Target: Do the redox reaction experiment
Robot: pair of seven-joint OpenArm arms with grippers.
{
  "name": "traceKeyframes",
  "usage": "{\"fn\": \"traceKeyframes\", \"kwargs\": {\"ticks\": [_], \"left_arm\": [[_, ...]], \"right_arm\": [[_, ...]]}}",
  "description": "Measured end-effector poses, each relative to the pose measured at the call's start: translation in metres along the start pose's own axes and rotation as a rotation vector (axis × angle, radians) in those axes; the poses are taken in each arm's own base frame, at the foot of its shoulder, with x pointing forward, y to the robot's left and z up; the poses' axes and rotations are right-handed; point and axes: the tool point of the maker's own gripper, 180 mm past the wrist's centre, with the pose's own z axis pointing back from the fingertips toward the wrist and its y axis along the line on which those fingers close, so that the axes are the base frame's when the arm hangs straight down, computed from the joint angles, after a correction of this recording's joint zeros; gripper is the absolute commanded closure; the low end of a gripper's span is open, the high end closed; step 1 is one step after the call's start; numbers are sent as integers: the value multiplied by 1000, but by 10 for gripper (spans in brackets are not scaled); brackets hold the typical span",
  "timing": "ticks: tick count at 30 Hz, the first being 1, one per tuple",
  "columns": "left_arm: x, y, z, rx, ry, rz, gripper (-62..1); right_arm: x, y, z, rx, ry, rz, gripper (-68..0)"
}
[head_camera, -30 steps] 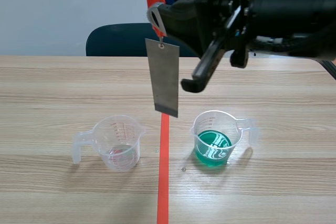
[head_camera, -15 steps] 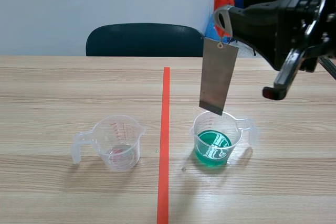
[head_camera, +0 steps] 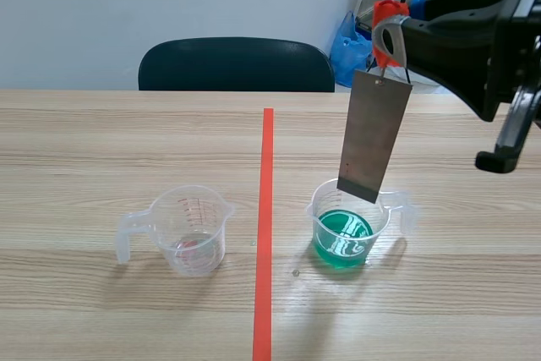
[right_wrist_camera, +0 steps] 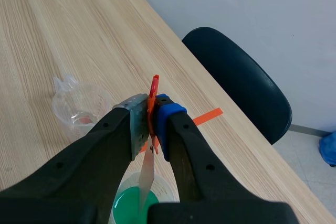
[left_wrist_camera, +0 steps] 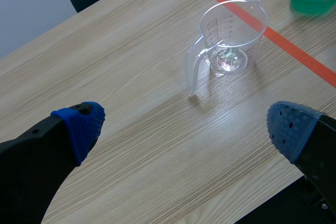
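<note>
A grey metal strip [head_camera: 374, 134] hangs from an orange-red clip [head_camera: 387, 21] that my right gripper [head_camera: 397, 27] is shut on, high at the right. The strip's lower end hovers just above the rim of the clear beaker of green liquid [head_camera: 344, 237]. In the right wrist view the clip [right_wrist_camera: 153, 97] sits pinched between the fingers, with the strip [right_wrist_camera: 147, 174] dangling over the green beaker [right_wrist_camera: 134, 205]. A nearly empty clear measuring beaker [head_camera: 188, 231] stands left of the tape line. My left gripper [left_wrist_camera: 184, 129] is open above the table, the empty beaker [left_wrist_camera: 228, 38] ahead of it.
An orange-red tape line [head_camera: 265, 226] runs down the middle of the wooden table. A dark chair [head_camera: 235, 65] stands behind the far edge, and a blue bag [head_camera: 351, 44] lies beyond it at the right.
My right arm has carried the hanging strip from over the tape line rightward, and its lower end is now over the green beaker. Both beakers stayed put.
</note>
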Motion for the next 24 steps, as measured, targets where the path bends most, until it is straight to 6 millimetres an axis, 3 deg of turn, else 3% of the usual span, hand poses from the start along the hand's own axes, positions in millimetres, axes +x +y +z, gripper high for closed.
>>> {"fn": "traceKeyframes", "kwargs": {"ticks": [24], "left_arm": [[0, 0, 0, 0, -2, 0, -623]], "right_arm": [[3, -1, 0, -2, -19, -1, -6]]}}
